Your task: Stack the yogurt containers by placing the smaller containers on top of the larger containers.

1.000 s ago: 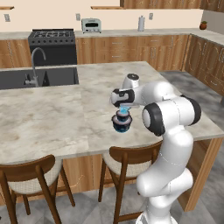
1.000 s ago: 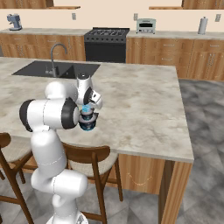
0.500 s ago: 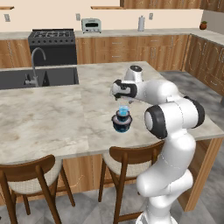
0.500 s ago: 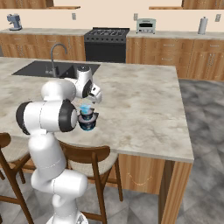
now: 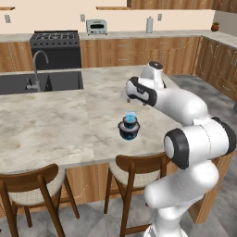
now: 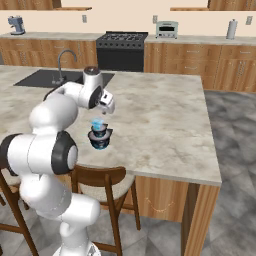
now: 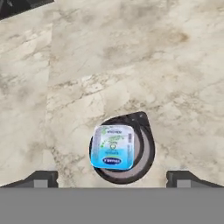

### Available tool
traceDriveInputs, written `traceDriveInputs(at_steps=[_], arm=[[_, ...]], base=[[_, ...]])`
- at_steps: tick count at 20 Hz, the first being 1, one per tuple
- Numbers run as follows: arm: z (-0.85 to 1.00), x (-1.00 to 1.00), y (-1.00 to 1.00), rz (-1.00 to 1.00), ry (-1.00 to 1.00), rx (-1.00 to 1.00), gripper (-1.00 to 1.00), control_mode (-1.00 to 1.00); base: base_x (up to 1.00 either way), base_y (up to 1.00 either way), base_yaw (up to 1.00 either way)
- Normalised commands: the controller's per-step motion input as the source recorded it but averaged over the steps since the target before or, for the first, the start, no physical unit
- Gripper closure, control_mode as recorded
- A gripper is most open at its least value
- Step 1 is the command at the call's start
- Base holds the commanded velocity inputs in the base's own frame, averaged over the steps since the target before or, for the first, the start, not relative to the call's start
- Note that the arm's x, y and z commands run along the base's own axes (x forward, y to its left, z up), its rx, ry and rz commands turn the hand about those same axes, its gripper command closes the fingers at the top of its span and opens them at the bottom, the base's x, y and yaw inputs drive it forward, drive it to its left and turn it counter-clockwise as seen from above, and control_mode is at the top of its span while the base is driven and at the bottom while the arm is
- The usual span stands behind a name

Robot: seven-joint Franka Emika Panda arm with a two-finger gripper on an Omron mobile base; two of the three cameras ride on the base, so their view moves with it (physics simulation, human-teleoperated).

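The three yogurt containers stand stacked on the island counter. The widest dark blue tub (image 5: 129,134) (image 6: 100,143) is at the bottom. On it sits the narrower dark tub (image 5: 129,124) (image 6: 99,133). The tiny light-blue cup (image 5: 131,115) (image 6: 97,123) (image 7: 113,146) sits on top. In the hand view the cup's lid covers the grey top of a dark tub (image 7: 145,151). My gripper (image 5: 126,97) (image 6: 108,108) (image 7: 113,178) hangs open above the stack, clear of it. Its fingertips (image 7: 41,178) stand far apart on either side.
The stack is near the counter's front edge (image 5: 106,159), above two wooden chairs (image 5: 134,169). A sink with a faucet (image 5: 39,69) is set in the counter's far left. A stove (image 5: 55,39) and a toaster (image 5: 96,27) stand by the back wall.
My gripper opened, let go of the light-blue cup on top of the stack, and rose away from it. The stack stayed in place.
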Motion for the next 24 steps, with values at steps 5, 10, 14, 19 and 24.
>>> traceDriveInputs(at_steps=[5, 10, 14, 19, 24], arm=[[0.15, -0.69, -0.06, 0.02, -0.37, 0.03, -1.0, -1.0], [0.03, -0.44, 0.04, 0.02, -0.21, 0.0, -1.0, -1.0], [0.13, -0.71, 0.28, 0.04, -0.31, -0.06, -1.0, -1.0], [0.2, -0.62, 0.37, 0.05, -0.31, -0.1, -1.0, -1.0], [0.21, -0.63, 0.45, 0.06, -0.23, -0.12, -1.0, -1.0]], base=[[0.0, 0.0, 0.0], [0.0, 0.0, 0.0], [0.0, 0.0, 0.0], [0.0, 0.0, 0.0], [0.0, 0.0, 0.0]])
